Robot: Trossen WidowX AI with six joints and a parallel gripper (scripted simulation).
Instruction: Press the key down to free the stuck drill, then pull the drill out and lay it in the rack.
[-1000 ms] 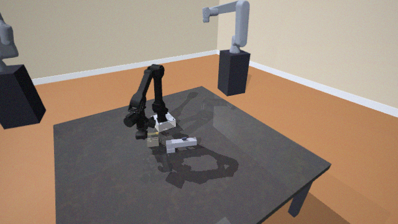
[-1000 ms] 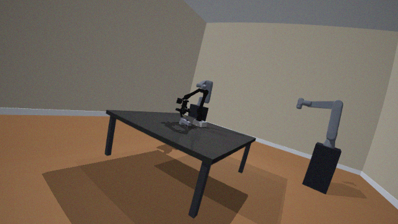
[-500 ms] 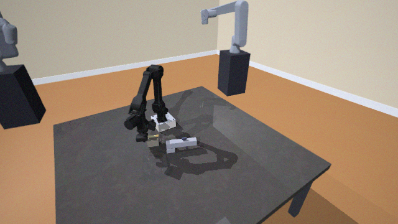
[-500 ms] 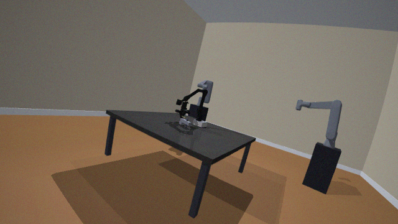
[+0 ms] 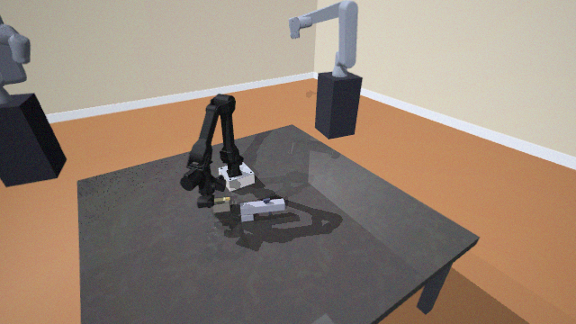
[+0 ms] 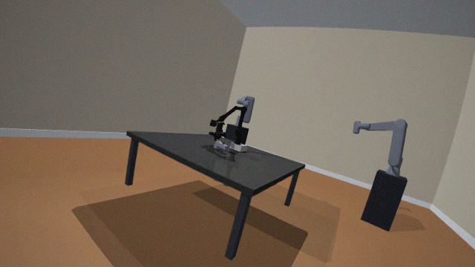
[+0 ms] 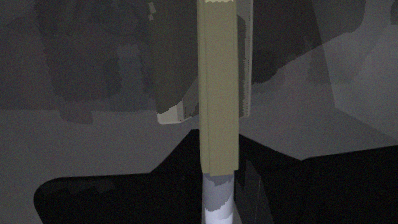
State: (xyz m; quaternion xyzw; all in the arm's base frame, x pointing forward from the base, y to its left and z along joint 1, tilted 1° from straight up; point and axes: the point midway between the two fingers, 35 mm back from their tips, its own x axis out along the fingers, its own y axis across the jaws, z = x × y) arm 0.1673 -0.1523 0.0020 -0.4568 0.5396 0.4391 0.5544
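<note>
Black arm (image 5: 211, 135) on a white base block (image 5: 245, 180), mounted toward the far side of a dark table (image 5: 315, 270). Arm folded over, wrist low, gripper (image 5: 208, 201) just above the table surface in front of the base.

Jaws nearly shut, clamped on the drill (image 5: 221, 200). In the top view the drill shows as a short olive-yellow piece sticking out of the gripper toward a small grey block (image 5: 220, 208) directly below it; whether drill and block touch cannot be told from there.

Wrist view: drill (image 7: 218, 90) runs as a long olive bar straight up the middle of the frame, with a pale grey cylindrical section (image 7: 218, 197) at its near end, close to the camera. Behind the bar, partly hidden, sits a light-edged tray-like piece (image 7: 172, 118), possibly the rack, though this view is too dark and cropped to be sure.

To the side of the gripper lies a white elongated fixture (image 5: 263, 207) with a small dark blue key (image 5: 266, 200) on top. It lies flat on the table, just beside the grey block. The drill is not in the fixture; it is in the gripper, held low beside the arm's base.

Exterior view: arm (image 6: 228, 119) small and distant, white parts on the table hard to separate.

Two grey arms on dark pedestals (image 5: 338, 104) stand on the orange floor, well apart from the table.
</note>
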